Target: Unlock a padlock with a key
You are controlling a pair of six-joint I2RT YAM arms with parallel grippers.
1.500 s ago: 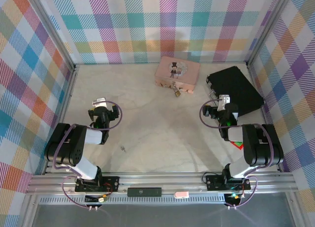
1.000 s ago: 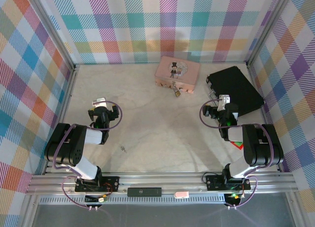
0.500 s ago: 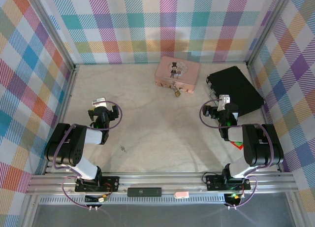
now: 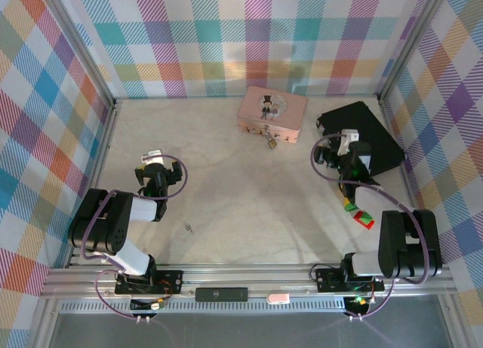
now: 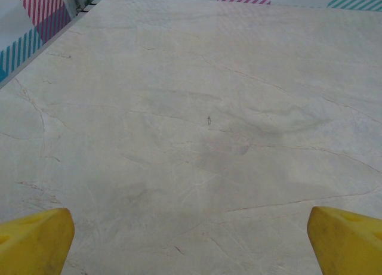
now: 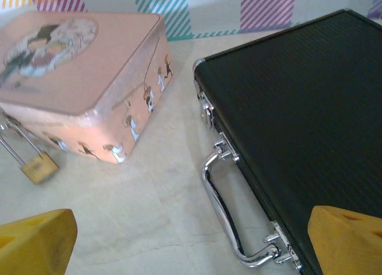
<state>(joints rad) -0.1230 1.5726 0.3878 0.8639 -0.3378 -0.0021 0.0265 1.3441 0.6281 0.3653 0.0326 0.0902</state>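
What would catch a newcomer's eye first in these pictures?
Probably the bright checked walls around the pale table. Next comes the pink tin with a cartoon picture at the far middle, a tiny brass padlock at its near side. To its right lies a black case with a chrome handle, and the right gripper, jaws open, hovers over the case's near left edge.

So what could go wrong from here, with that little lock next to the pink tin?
1. The padlock is tiny and lies right beside the pink tin. The open right claw might shove the tin instead of catching the lock.
2. The black case lies close on the other side, so its chrome handle could snag a finger on the way in.
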